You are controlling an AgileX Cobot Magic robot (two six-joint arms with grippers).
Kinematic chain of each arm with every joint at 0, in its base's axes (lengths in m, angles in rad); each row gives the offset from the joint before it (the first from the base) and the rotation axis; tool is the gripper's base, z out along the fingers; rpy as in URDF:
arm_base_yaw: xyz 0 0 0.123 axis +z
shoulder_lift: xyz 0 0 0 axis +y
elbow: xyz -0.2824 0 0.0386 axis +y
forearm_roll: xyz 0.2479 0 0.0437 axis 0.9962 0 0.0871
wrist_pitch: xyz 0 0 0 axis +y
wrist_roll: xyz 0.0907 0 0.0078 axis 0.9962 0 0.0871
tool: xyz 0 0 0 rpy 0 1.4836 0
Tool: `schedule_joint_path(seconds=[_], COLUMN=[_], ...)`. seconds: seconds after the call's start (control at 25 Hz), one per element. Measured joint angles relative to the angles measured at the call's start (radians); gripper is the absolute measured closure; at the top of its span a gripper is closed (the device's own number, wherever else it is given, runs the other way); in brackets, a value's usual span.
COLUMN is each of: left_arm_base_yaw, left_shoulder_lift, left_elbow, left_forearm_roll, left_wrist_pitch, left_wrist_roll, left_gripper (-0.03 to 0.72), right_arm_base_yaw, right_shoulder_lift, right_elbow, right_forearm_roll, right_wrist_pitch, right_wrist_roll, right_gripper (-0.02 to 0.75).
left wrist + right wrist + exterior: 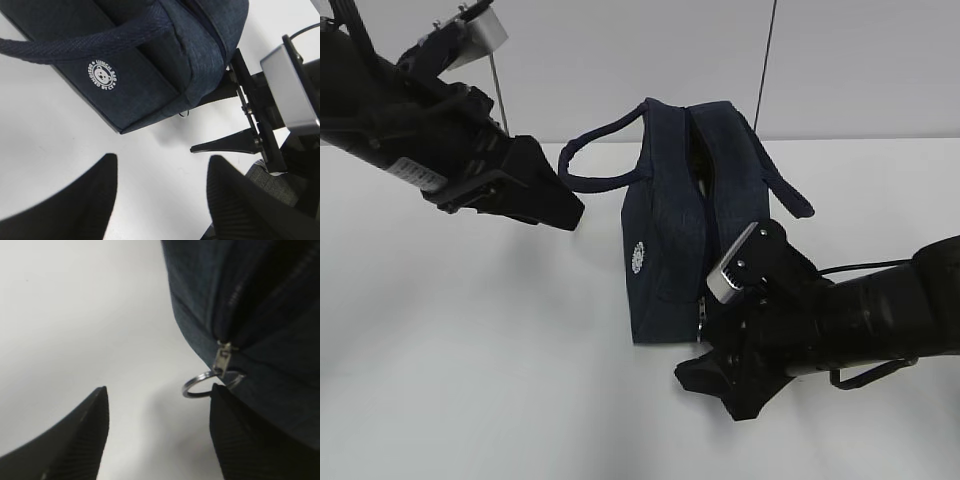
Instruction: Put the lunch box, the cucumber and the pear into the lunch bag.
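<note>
The dark navy lunch bag (685,215) stands upright in the middle of the white table, its round white logo (640,257) facing left. It also shows in the left wrist view (150,60) and the right wrist view (250,305). Its zipper ring pull (200,385) hangs at the bag's near end, just beside one finger of my open, empty right gripper (157,410). My left gripper (162,175) is open and empty, above the table left of the bag. The lunch box, the cucumber and the pear are out of view.
One loop handle (595,150) sticks out left toward my left arm (440,140); the other (785,185) droops to the right. My right arm (840,325) lies low at the front right. A grey wall stands behind the table.
</note>
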Motion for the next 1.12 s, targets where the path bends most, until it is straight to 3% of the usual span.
schedule_joint_path(seconds=[1.12], left_arm_base_yaw=[0.000], left_shoulder_lift=[0.000], left_elbow=[0.000], left_forearm_roll=[0.002], left_wrist_pitch=[0.005], left_wrist_roll=[0.000], left_gripper=[0.295], right_arm_base_yaw=[0.000], right_shoulder_lift=[0.034], right_elbow=[-0.062], right_forearm_roll=[0.010], right_wrist_pitch=[-0.064], right_wrist_roll=[-0.042], right_gripper=[0.268])
